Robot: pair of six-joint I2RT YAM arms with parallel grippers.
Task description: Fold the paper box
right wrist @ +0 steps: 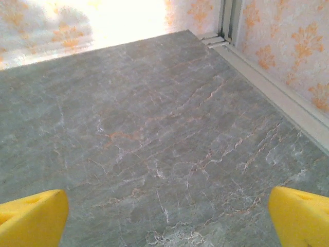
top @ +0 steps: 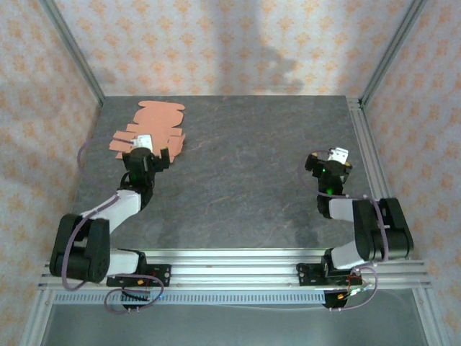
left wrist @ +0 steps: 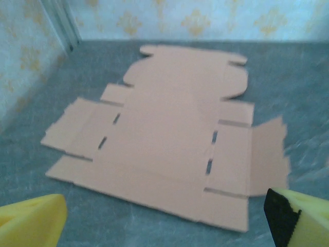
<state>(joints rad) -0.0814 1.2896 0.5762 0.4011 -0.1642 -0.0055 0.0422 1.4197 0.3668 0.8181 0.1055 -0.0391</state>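
The paper box (left wrist: 169,139) is plain salmon-orange, the table (right wrist: 154,128) dark grey with pale marble veining, the walls (top: 238,36) cream with orange floral motifs.

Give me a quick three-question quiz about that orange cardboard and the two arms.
1. True or false: the box is already folded up.
2. What lies under the right pincer?
3. Which pincer is nearest the box? A) left pincer B) right pincer

Key: 1 false, it is a flat sheet. 2 bare table. 3 A.
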